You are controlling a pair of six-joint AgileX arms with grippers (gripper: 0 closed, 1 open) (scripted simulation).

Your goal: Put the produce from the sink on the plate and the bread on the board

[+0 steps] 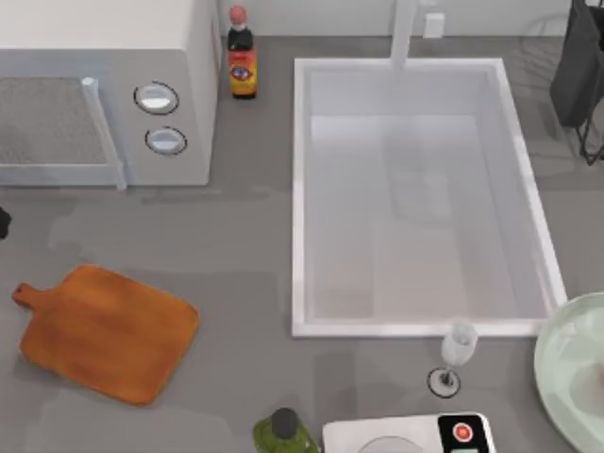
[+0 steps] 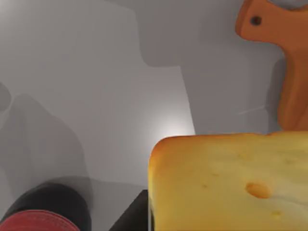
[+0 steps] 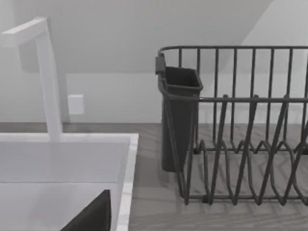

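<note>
The bread [image 2: 231,185], a golden-yellow chunk with an orange spot, sits right at the left wrist camera. My left gripper [image 2: 156,224] is shut on it, with one dark finger [image 2: 130,217] against its side. Beyond it shows the handle of the orange-brown board [image 2: 274,29]. A dark bit of my left arm [image 1: 3,223] shows at the table's left edge. The board [image 1: 109,330] lies bare at the front left. The white sink [image 1: 420,326] holds nothing. The pale green plate [image 1: 571,363] is cut off at the right edge. A bit of the produce shows on it. A dark part of my right gripper [image 3: 91,216] shows near the sink's far corner.
A microwave [image 1: 104,94] and a sauce bottle [image 1: 243,55] stand at the back left. A wine glass [image 1: 455,354], a green bottle [image 1: 283,432] and a white device [image 1: 411,434] line the front. A dish rack [image 3: 240,130] stands back right. A red-capped dark bottle [image 2: 45,214] is near my left gripper.
</note>
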